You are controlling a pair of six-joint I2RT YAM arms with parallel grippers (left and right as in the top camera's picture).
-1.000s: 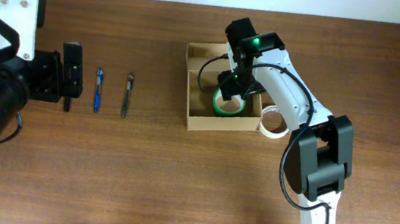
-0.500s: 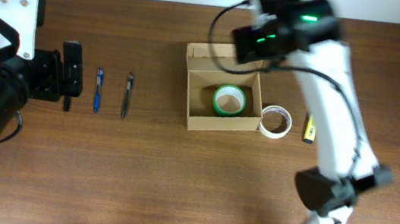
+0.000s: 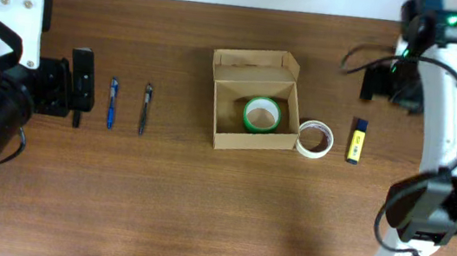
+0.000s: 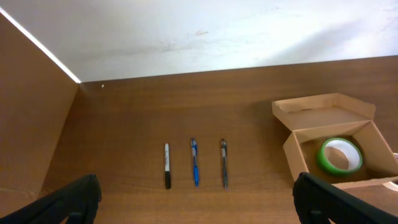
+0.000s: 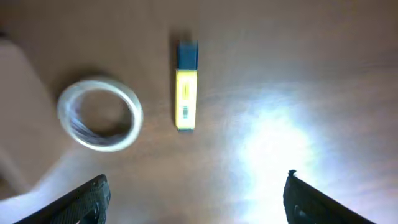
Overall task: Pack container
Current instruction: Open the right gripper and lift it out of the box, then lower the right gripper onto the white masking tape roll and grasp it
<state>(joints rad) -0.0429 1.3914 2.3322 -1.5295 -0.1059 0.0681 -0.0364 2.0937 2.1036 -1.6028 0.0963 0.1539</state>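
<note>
The container (image 3: 249, 141) is sitting open at mid-table, plain, with a green tape roll (image 3: 261, 115) lying flat inside. The right gripper (image 5: 198, 202), over the box's far edge half a second ago, is now hovering beyond a yellow marker (image 3: 355, 140), fingers spread and empty; the marker's print is too small to read. A clear tape roll (image 3: 313, 139) is lying just beside the box's right wall. The left gripper (image 4: 199, 202) is gaping empty, left of a blue pen (image 3: 113, 102) and a dark pen (image 3: 145, 107).

box (image 3: 228, 115) open up top, green tape (image 3: 261, 129) inside, white tape (image 3: 301, 140) touching its right wall, marker (image 3: 355, 141) beyond, pens (image 3: 144, 107) way left
</note>
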